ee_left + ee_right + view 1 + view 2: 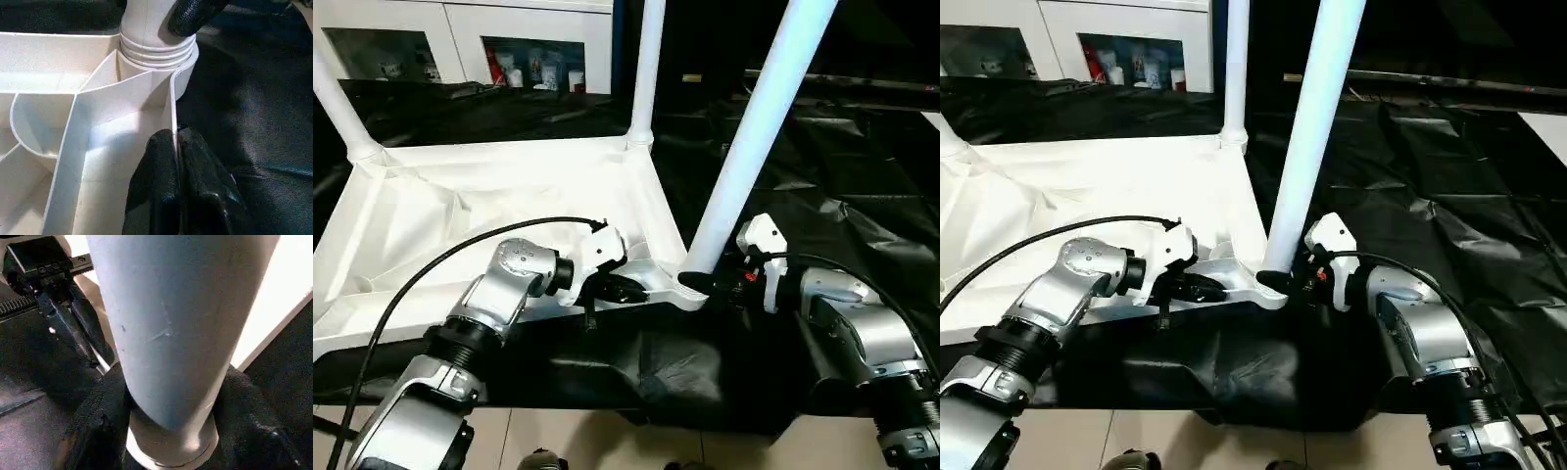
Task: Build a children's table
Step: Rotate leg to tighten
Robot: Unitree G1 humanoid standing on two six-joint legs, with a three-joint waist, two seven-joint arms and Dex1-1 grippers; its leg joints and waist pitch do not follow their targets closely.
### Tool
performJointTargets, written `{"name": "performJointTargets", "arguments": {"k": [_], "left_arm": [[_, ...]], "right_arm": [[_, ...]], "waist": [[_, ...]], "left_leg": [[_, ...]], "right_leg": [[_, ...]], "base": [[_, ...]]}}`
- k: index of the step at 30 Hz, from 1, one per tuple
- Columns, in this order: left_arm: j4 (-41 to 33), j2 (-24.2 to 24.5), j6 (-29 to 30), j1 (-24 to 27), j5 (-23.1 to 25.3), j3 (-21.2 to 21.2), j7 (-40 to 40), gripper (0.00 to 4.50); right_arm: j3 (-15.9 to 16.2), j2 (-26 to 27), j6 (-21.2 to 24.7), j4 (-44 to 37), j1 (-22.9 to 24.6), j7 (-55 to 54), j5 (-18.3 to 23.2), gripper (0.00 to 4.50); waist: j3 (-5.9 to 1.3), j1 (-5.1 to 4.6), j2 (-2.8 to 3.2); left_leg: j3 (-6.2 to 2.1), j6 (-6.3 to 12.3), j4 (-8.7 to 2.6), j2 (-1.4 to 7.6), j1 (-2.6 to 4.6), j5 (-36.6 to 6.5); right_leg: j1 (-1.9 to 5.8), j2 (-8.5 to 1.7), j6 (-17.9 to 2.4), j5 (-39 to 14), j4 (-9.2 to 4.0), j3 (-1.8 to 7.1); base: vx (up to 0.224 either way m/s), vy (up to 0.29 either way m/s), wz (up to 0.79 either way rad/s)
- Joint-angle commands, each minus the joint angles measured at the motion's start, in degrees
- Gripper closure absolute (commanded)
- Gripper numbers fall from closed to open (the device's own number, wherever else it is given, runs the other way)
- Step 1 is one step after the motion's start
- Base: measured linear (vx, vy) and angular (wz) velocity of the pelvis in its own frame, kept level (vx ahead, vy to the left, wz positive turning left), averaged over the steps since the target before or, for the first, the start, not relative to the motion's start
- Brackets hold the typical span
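Note:
The white tabletop (460, 211) lies upside down on a black sheet, ribbed underside up. Two white legs stand in its far corner sockets, one on the left (337, 108) and one on the right (646, 69). A third leg (759, 137) leans to the right, its foot at the near right corner socket (690, 286). My right gripper (171, 431) is shut on this leg just above the socket, one black finger on each side. My left gripper (177, 147) is shut on the tabletop's thin rim wall (172, 103) close to that same corner.
A white cabinet (460, 39) with glass doors stands behind the work. The crinkled black sheet (822, 166) spreads to the right and back. Pale floor tiles (568, 441) show at the near edge. A black cable (421, 279) loops over my left forearm.

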Motion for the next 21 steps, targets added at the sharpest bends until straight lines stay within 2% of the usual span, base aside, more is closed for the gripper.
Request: {"name": "performJointTargets", "arguments": {"k": [1,2,4,5,6,7,8,9,10,11,12,14,16,18,19,21], "left_arm": [[1.9,-2.1,1.0,-0.3,-0.3,1.4,5.1,4.50],[1.9,-2.1,1.0,-0.3,-0.3,1.4,5.1,4.50],[5.2,-4.4,1.2,-2.1,1.4,2.3,11.7,4.50],[8.6,-6.9,1.8,-4.1,3.1,2.7,18.6,4.50],[9.4,-7.5,2.0,-4.6,3.5,2.7,20.2,4.50],[11.0,-9.0,2.7,-5.6,4.0,3.1,23.9,4.50],[13.0,-11.4,3.6,-7.0,4.7,3.1,27.7,4.50],[14.5,-13.3,4.1,-8.0,5.2,3.0,30.7,4.50],[15.1,-14.1,4.2,-8.5,5.4,2.9,32.1,4.50],[15.4,-14.5,4.3,-8.7,5.5,2.9,32.6,4.50],[16.2,-15.7,4.6,-9.3,5.8,2.4,33.4,4.50],[16.9,-16.5,4.6,-10.0,6.4,1.7,34.0,4.50],[18.4,-17.4,3.9,-11.1,7.0,1.3,34.3,4.50],[19.1,-17.2,3.3,-11.5,7.1,1.3,33.7,4.50],[19.1,-17.2,3.3,-11.5,7.1,1.3,33.7,4.50],[18.9,-15.8,2.8,-11.0,7.2,1.2,32.2,4.50]], "right_arm": [[-1.8,3.0,0.0,4.9,0.1,-6.7,-0.9,2.51],[-1.8,3.0,0.0,4.9,0.1,-6.7,-0.9,2.51],[-3.2,5.9,-0.1,8.8,-0.9,-14.3,-2.6,2.52],[-4.9,9.7,0.4,11.9,-2.3,-22.8,-3.5,2.52],[-5.3,10.6,0.5,12.6,-2.6,-24.8,-3.7,2.52],[-6.4,12.7,1.0,14.0,-3.5,-29.2,-3.8,2.52],[-7.3,15.7,1.0,16.4,-5.0,-35.8,-4.5,2.52],[-7.7,17.9,0.7,18.1,-6.2,-40.3,-5.1,2.52],[-7.8,19.0,0.6,19.0,-6.8,-42.4,-5.5,2.52],[-7.8,19.3,0.5,19.3,-7.0,-43.1,-5.6,2.52],[-7.5,20.8,-0.2,20.4,-8.0,-45.8,-6.4,2.52],[-7.2,21.9,-1.3,21.4,-9.1,-46.8,-7.0,2.52],[-7.0,23.2,-3.3,23.0,-10.6,-47.0,-7.5,2.52],[-7.4,23.5,-4.4,22.7,-10.7,-44.7,-6.8,2.52],[-7.4,23.5,-4.4,22.7,-10.7,-44.7,-6.8,1.97],[-7.8,23.0,-5.5,22.0,-10.5,-42.8,-6.2,1.84]], "waist": [[-3.52,-0.08,0.16],[-3.49,-0.13,0.06],[-3.35,-0.41,-0.01],[-3.40,-0.54,0.01],[-3.40,-0.60,0.23],[-3.32,-0.65,0.16],[-3.42,-0.65,0.09],[-3.38,-0.79,0.11],[-3.31,-0.99,0.32],[-3.45,-0.88,0.26],[-3.47,-0.85,0.17],[-3.48,-0.82,0.26],[-3.49,-0.77,0.33],[-3.39,-0.77,0.09],[-3.39,-0.69,0.18],[-3.46,-0.68,-0.22]], "left_leg": [[-0.18,2.30,-3.13,0.77,0.73,-12.8],[-0.33,1.84,-3.27,0.70,0.69,-13.5],[-0.38,0.76,-3.40,0.57,0.73,-14.7],[-0.53,-0.02,-3.52,0.64,0.78,-15.4],[-0.50,-0.30,-3.50,0.54,0.79,-15.8],[-0.59,-0.94,-3.61,0.47,1.11,-17.2],[-0.72,-1.15,-3.68,0.45,1.05,-17.2],[-0.55,-1.22,-3.65,0.44,1.17,-17.4],[-0.73,-1.86,-3.74,0.36,1.17,-18.3],[-0.82,-1.94,-3.78,0.39,1.15,-18.1],[-0.67,-1.55,-3.70,0.43,1.12,-17.6],[-0.67,-1.12,-3.73,0.29,0.92,-17.7],[-0.66,-0.74,-3.72,0.24,0.93,-17.9],[-0.72,-0.62,-3.82,0.25,0.94,-18.8],[-0.78,-0.53,-3.85,0.30,0.96,-18.9],[-0.76,0.00,-3.89,0.33,0.84,-18.8]], "right_leg": [[2.63,-2.37,-14.2,-7.1,-3.97,1.23],[2.79,-2.39,-13.8,-8.7,-4.08,1.16],[2.66,-2.40,-12.5,-12.7,-4.47,1.22],[2.70,-2.49,-11.8,-14.9,-4.59,1.23],[2.48,-2.47,-11.5,-15.5,-4.68,1.29],[2.26,-2.44,-10.6,-17.8,-4.96,1.23],[2.41,-2.50,-9.9,-18.7,-5.07,1.23],[2.11,-2.42,-9.7,-18.8,-5.22,1.35],[2.04,-2.39,-9.5,-20.0,-5.31,1.30],[2.23,-2.49,-9.3,-19.8,-5.31,1.26],[2.14,-2.29,-9.4,-16.6,-5.20,1.35],[2.27,-2.25,-9.3,-15.5,-5.14,1.29],[2.23,-2.29,-8.8,-16.2,-5.32,1.28],[2.22,-2.24,-8.3,-17.4,-5.44,1.22],[2.23,-2.29,-8.3,-17.3,-5.41,1.22],[2.36,-2.28,-8.4,-17.0,-5.40,1.19]], "base": [[0.000,0.000,0.00],[0.000,0.000,0.00],[0.000,0.000,0.00],[0.000,0.000,0.00],[0.000,0.000,0.00],[0.000,0.000,0.00],[0.000,0.000,0.00],[0.000,0.000,0.00],[0.000,0.000,0.00],[0.000,0.000,0.00],[0.000,0.000,0.00],[0.000,0.000,0.00],[0.000,0.000,0.00],[0.000,0.000,0.00],[0.000,0.000,0.00],[0.000,0.000,0.00]]}}
